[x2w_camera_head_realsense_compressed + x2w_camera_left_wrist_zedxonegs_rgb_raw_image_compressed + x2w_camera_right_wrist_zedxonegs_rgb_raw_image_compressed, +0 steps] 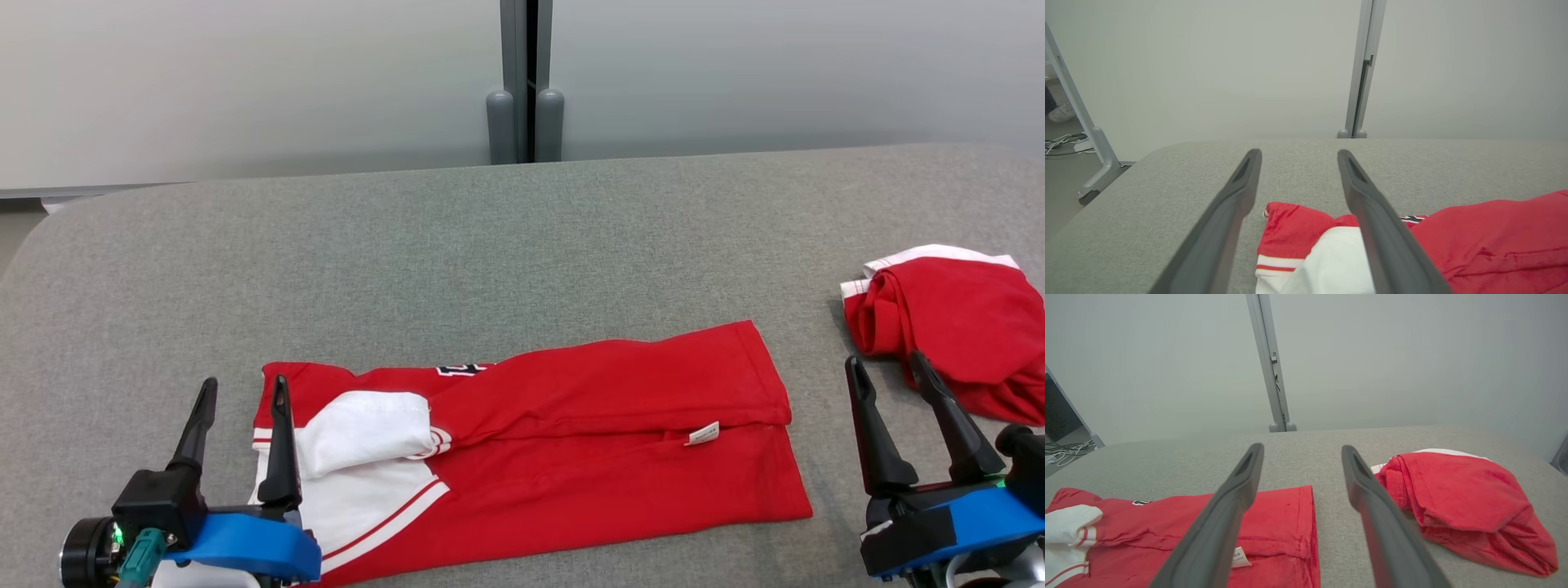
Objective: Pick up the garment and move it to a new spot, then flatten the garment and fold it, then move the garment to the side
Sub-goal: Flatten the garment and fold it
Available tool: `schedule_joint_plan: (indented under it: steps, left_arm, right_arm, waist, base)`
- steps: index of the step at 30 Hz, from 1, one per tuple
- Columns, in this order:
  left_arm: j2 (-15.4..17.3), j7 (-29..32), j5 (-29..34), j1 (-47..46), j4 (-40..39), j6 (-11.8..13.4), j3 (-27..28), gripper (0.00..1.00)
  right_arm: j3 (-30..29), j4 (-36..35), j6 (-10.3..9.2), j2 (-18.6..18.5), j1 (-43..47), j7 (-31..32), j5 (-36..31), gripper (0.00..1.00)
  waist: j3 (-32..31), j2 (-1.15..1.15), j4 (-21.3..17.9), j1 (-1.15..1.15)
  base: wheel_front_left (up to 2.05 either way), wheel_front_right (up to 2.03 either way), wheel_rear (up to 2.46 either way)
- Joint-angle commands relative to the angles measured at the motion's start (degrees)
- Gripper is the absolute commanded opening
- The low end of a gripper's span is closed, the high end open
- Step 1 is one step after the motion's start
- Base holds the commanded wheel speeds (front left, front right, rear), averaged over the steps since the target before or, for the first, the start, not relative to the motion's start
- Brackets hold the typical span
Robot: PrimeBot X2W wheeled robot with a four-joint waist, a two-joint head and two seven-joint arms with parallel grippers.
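The garment (pixel 571 425) is a red shirt with white sleeves. It lies folded lengthwise into a long band across the near middle of the grey table (pixel 457 245), with a white tag on the fold line. My left gripper (pixel 245 382) stands open at the garment's left end, its inner finger over the white sleeve (pixel 367 425), and nothing is between the fingers. In the left wrist view the open left gripper (pixel 1299 153) frames the garment's red collar corner (pixel 1290 228). My right gripper (pixel 886 361) is open just past the garment's right end. In the right wrist view the right gripper (pixel 1302 447) has the garment's hem (pixel 1286 514) on its left.
A second red garment (pixel 955 327) lies bundled at the table's right edge, just beyond my right gripper, and shows as a second red garment (pixel 1461 498) in the right wrist view. A grey partition with a post (pixel 526 82) runs behind the table. The table's far half is bare cloth except at the right, where the second garment lies.
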Motion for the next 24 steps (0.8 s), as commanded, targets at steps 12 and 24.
schedule_joint_plan:
  steps: [12,24]
  left_arm:
    - [1.4,2.0,0.8,0.9,-3.6,1.8,-0.4,1.0]
    - [-0.3,-0.4,2.0,-7.8,-3.4,-0.1,-1.7,1.0]
  right_arm:
    - [-1.0,-1.1,0.02,0.5,1.4,1.2,-0.3,1.0]
    - [-1.1,8.5,0.02,-1.4,-3.4,1.2,0.0,1.0]
  waist:
    - [0.6,0.01,0.7,0.01]
    - [8.9,0.01,6.1,0.01]
  base:
    - [0.0,0.0,0.0]
    - [0.0,0.0,0.0]
